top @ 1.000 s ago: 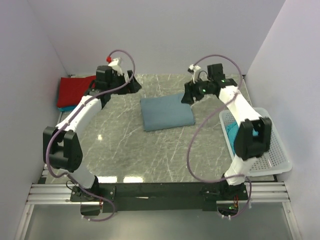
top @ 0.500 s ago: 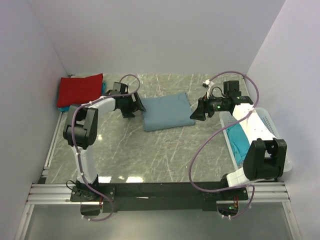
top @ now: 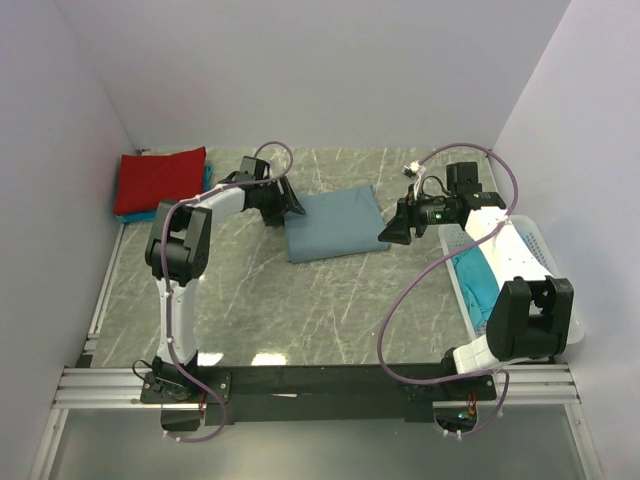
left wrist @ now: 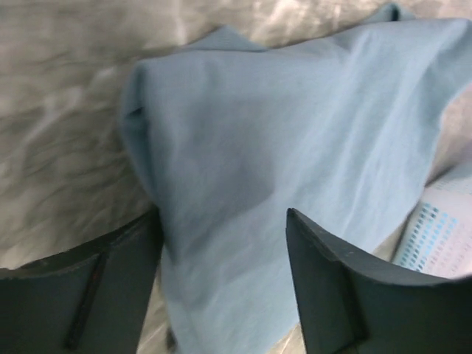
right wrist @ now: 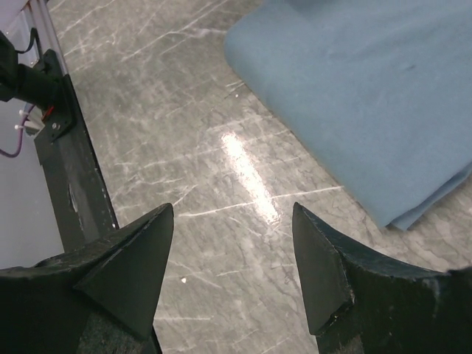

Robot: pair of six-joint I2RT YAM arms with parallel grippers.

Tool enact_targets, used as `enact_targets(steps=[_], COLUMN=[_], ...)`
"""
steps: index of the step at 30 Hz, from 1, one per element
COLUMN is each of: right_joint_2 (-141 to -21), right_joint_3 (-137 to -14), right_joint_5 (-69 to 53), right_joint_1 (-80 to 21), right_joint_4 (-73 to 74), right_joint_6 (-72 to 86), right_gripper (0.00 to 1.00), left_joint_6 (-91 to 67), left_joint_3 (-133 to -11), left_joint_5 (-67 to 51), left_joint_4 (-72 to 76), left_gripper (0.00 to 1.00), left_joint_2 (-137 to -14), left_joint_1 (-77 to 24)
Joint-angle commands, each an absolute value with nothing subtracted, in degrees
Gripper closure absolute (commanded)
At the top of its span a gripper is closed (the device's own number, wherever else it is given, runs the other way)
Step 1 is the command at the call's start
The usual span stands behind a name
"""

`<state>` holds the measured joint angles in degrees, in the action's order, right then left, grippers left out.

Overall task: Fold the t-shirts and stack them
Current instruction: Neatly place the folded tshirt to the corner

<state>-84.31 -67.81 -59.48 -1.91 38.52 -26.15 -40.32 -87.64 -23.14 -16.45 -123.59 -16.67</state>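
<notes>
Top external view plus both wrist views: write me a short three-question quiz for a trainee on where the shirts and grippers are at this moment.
1. True or false: the slate-blue shirt lies folded on the table, apart from the red shirt.
2. Between the open fingers of the right gripper, the right wrist view shows: A) bare table, B) the red shirt, C) a hanger.
3. Fill in: the turquoise shirt lies in the white ___.
Key: 1 true; 2 A; 3 basket.
</notes>
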Motion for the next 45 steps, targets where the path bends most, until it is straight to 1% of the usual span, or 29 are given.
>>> enact_targets(steps=[1, 3, 4, 7, 9, 11, 14, 16, 20, 21, 23, 24, 28, 34, 40, 45], right_joint_2=[-82.53, -82.79, -82.79, -82.88, -83.14, -83.49, -84.02, -84.11, -83.67, -83.58, -83.5, -83.58, -83.76, -83.32, -83.14, -83.23], right_joint_3=[-69.96, -70.22, -70.22, -70.31, -70.4, -70.75, -71.19, -71.28, -71.1, -71.19, -71.19, -71.19, -71.37, -71.28, -71.72, -72.16], right_joint_5=[-62.31, -62.66, -63.01, -63.45, -63.81, -64.07, -64.25, -64.6, -65.3, -65.48, -65.65, -65.74, -66.09, -66.36, -67.32, -68.29], right_joint_1=[-0.97, -0.7, -0.53, -0.35, -0.26, -0.26, 1.13, 1.67, 2.28, 2.29, 2.29, 2.37, 2.29, 2.29, 2.29, 2.37], right_joint_4=[40.25, 40.87, 41.04, 41.22, 42.09, 42.89, 44.03, 44.47, 44.56, 44.65, 44.74, 45.0, 45.26, 45.53, 46.84, 48.77], right_joint_6=[-28.3, -28.91, -29.0, -29.44, -30.06, -30.76, -31.55, -31.9, -31.99, -32.08, -32.08, -32.17, -32.34, -32.43, -33.66, -35.07], right_gripper=[0.28, 0.28, 0.28, 0.28, 0.28, 0.28, 0.28, 0.28, 0.28, 0.28, 0.28, 0.28, 0.28, 0.28, 0.29, 0.29], left_joint_6=[-42.18, -42.89, -43.41, -44.73, -45.44, -46.32, -45.27, -41.6, -30.08, -27.8, -23.04, -21.46, -13.91, -4.42, 4.64, 6.85], left_joint_3=[-86.49, -86.31, -86.22, -85.43, -84.03, -83.5, -82.27, -82.88, -87.44, -88.41, -87.9, -87.02, -85.43, -85.69, -86.39, -90.69], left_joint_5=[-25.13, -27.58, -28.55, -31.46, -32.25, -32.87, -33.4, -31.39, -12.53, -0.65, 7.61, 16.17, 29.49, 40.33, 46.04, 49.21], left_joint_4=[-18.73, -17.06, -16.62, -13.64, -11.79, -9.33, -6.77, -8.51, -21.16, -26.14, -28.73, -30.13, -30.85, -27.26, -22.33, -21.18], left_gripper=[0.3, 0.4, 0.51, 0.66, 0.8, 1.0, 1.0, 1.0, 1.0, 1.0, 1.0, 1.0, 1.0, 1.0, 1.0, 1.0], left_joint_2=[-129.28, -130.42, -130.86, -131.92, -131.66, -131.22, -129.12, -126.4, -120.69, -118.41, -116.2, -114.36, -111.54, -108.55, -106.61, -106.43], left_joint_1=[-17.49, -17.58, -17.58, -17.58, -17.58, -17.58, -17.49, -17.4, -17.58, -17.84, -17.84, -17.84, -17.75, -17.75, -17.67, -16.35])
